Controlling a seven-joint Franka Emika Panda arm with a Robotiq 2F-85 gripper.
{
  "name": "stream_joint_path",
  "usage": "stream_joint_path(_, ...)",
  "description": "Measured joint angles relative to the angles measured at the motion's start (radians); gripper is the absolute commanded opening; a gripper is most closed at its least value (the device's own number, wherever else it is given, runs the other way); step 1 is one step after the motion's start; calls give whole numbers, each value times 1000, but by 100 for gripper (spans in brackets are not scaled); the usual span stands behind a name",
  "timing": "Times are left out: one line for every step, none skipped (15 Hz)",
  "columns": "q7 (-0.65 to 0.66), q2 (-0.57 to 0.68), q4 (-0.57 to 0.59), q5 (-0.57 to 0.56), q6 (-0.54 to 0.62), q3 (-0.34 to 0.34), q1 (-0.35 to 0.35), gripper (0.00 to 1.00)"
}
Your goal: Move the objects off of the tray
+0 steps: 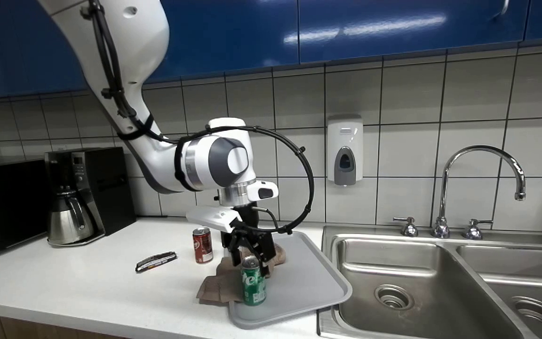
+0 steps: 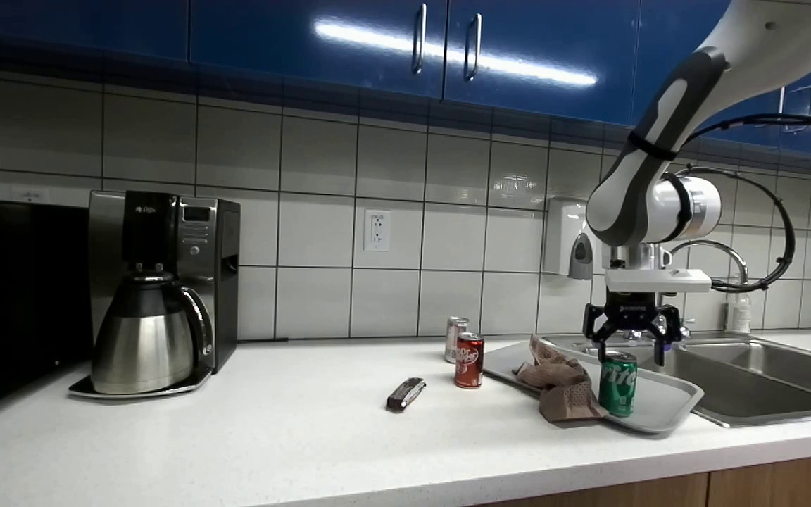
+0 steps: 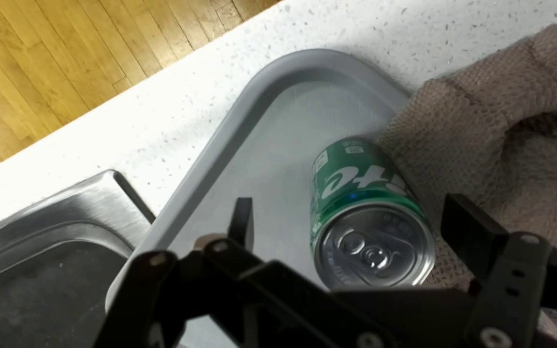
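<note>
A grey tray (image 1: 308,278) lies on the counter beside the sink; it also shows in the wrist view (image 3: 278,159). A green can (image 1: 254,285) stands upright on it near the front corner, also in the wrist view (image 3: 356,169). A brown cloth (image 2: 566,394) lies crumpled over the tray's edge onto the counter, touching or close beside the can. A tan rounded object (image 1: 279,254) sits farther back on the tray, mostly hidden. My gripper (image 2: 631,355) is open over the green can. In the wrist view its fingers (image 3: 351,217) stand either side of the can top, apart from it.
On the counter left of the tray are a red can (image 2: 469,360), a paler can (image 2: 456,339) behind it and a wrapped bar (image 2: 405,393). A coffee maker (image 2: 166,282) stands farther left. A steel sink (image 1: 393,268) with a tall faucet (image 1: 482,149) adjoins the tray.
</note>
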Motion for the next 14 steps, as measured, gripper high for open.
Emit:
stream_joint_path(1, 10, 7, 0, 0, 0, 2, 100)
stream_joint_path(2, 19, 14, 0, 0, 0, 5, 100)
stream_joint_path(4, 29, 21, 1, 0, 0, 8, 100)
stream_joint_path(7, 38, 27, 1, 0, 0, 11, 100)
stream_joint_path(10, 46, 34, 1, 0, 0, 14, 100)
stream_joint_path(13, 54, 40, 2, 0, 0, 18, 100)
stream_joint_path(15, 61, 46, 2, 0, 0, 21, 100)
stream_joint_path(17, 68, 51, 3, 0, 0, 23, 100)
stream_joint_path(21, 73, 56, 3, 1, 0, 25, 100)
stream_joint_path(24, 78, 61, 3, 2, 0, 25, 100)
stream_joint_path(27, 83, 65, 3, 2, -1, 25, 100)
stream_joint_path(30, 87, 68, 3, 2, -1, 25, 100)
stream_joint_path(33, 90, 71, 3, 3, -2, 25, 100)
stream_joint_path(34, 93, 74, 4, 3, -2, 25, 92)
